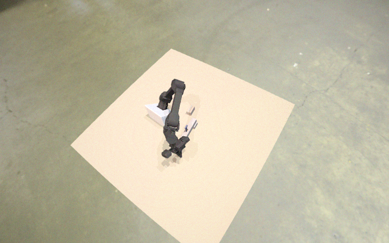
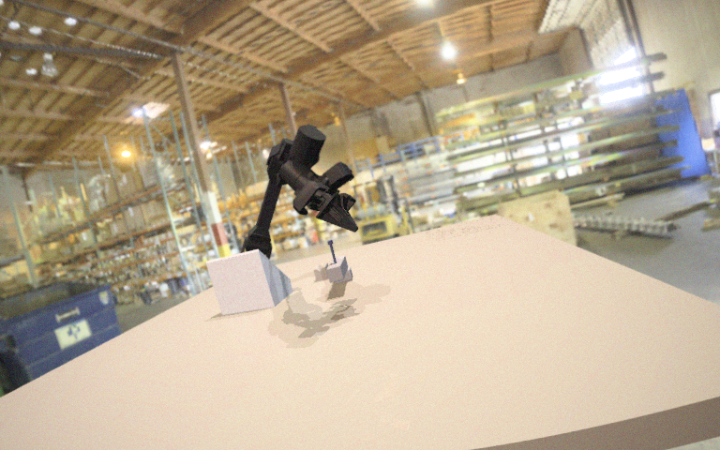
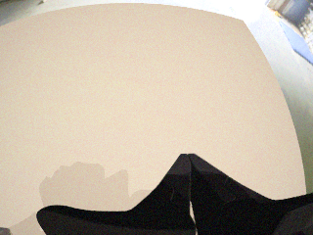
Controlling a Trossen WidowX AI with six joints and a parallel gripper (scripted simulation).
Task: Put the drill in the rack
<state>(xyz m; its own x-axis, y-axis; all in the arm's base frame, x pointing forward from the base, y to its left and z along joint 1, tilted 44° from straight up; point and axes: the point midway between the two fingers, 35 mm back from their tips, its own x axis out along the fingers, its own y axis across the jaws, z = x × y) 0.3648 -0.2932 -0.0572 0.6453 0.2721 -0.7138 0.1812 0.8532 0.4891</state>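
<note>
A thin blue drill (image 1: 186,127) (image 2: 331,250) stands upright in a long pale block (image 1: 191,125) (image 2: 337,272). A small tab (image 1: 195,125) sticks out at the block's side; whether it is the key is too small to tell. A smaller pale block (image 1: 190,110) lies beyond it in the top view; I cannot tell whether it is the rack. My gripper (image 1: 181,156) (image 2: 356,230) (image 3: 187,160) is shut and empty, its fingertips touching. It hangs above the table, off the near end of the long block, and points down at a slant. None of the blocks shows in the wrist view.
A large white wedge-shaped box (image 1: 156,113) (image 2: 241,283) stands beside the arm's base, with the arm crossing over part of it in the top view. The pale table (image 1: 229,128) (image 2: 425,344) (image 3: 137,88) ends in straight edges. The arm's shadow falls on it.
</note>
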